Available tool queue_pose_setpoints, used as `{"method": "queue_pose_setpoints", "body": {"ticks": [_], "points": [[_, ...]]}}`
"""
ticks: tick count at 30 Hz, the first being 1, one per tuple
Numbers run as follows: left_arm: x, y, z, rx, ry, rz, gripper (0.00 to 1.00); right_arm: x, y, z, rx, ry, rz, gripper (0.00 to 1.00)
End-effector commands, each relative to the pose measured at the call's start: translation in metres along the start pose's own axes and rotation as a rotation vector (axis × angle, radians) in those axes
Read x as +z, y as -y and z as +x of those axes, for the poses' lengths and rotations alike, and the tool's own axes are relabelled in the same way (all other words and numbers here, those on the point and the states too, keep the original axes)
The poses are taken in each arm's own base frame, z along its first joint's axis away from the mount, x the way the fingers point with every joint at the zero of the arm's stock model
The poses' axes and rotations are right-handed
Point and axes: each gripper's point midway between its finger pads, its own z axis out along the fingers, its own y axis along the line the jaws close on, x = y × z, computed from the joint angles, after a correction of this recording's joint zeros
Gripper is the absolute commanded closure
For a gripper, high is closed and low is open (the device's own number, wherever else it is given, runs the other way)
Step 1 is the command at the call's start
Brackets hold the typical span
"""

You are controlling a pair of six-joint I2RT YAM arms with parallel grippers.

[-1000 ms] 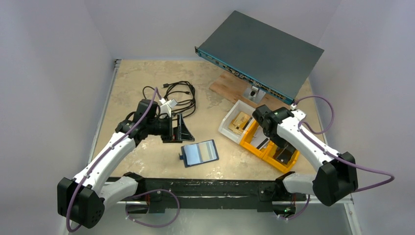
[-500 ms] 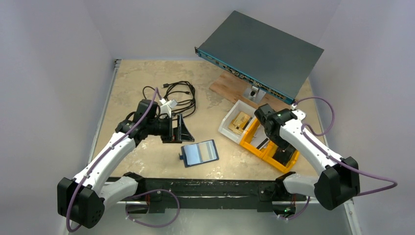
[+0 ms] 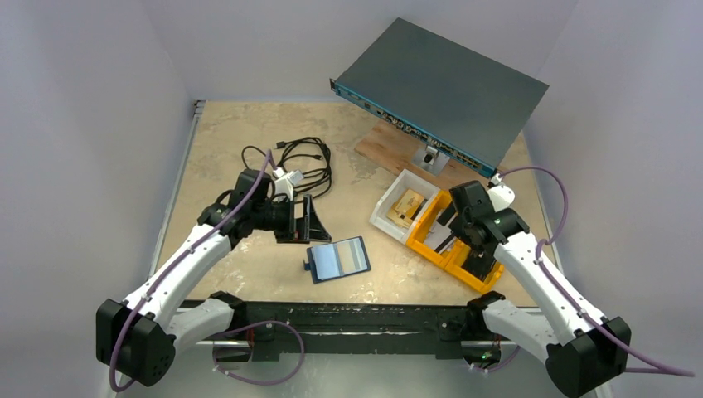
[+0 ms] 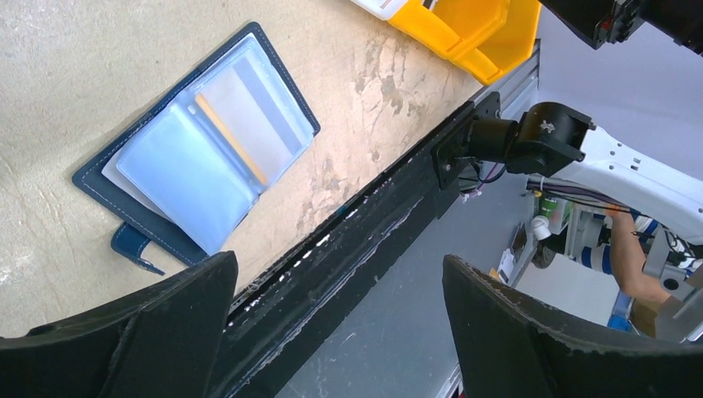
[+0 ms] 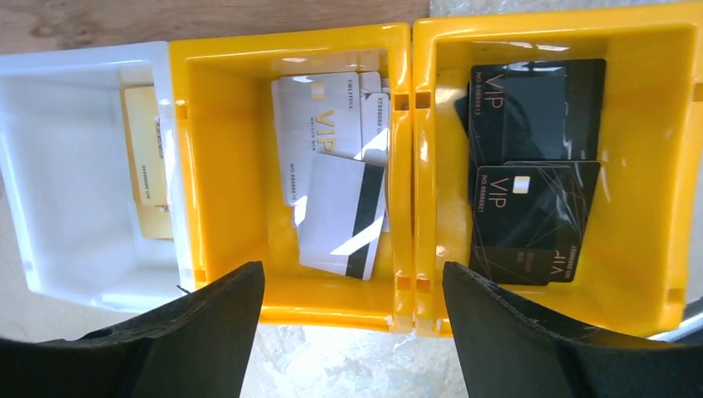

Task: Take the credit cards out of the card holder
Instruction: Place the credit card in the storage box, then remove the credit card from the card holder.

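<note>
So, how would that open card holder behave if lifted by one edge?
The card holder probably flops: it lies open flat, so the free half would likely droop. Its clear sleeves look glossy, perhaps slippery. Thin, it likely slides rather than tips.

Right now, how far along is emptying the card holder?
Done: gold cards in the white bin, white cards and black cards in the yellow bins. In hand: nothing; right hand open above them, left hand open. Left: the open card holder seems to hold one more card.
</note>
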Motion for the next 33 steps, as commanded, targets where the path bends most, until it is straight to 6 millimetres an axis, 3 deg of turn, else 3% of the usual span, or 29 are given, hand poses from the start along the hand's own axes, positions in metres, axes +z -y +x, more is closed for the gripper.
{"method": "queue_pose_setpoints", "body": {"ticks": [1, 23, 33], "points": [[0.001, 0.007, -0.009, 0.027, 0.027, 0.012, 0.06, 0.002, -0.034, 0.015, -0.048, -0.068, -0.171, 0.22], [0.035, -0.011, 0.005, -0.002, -0.007, -0.113, 0.10, -0.018, -0.085, 0.061, -0.085, -0.109, -0.471, 0.21], [0.063, -0.017, 0.002, 0.037, 0.008, -0.275, 0.29, -0.035, -0.119, 0.090, -0.164, -0.132, -0.591, 0.22]]}}
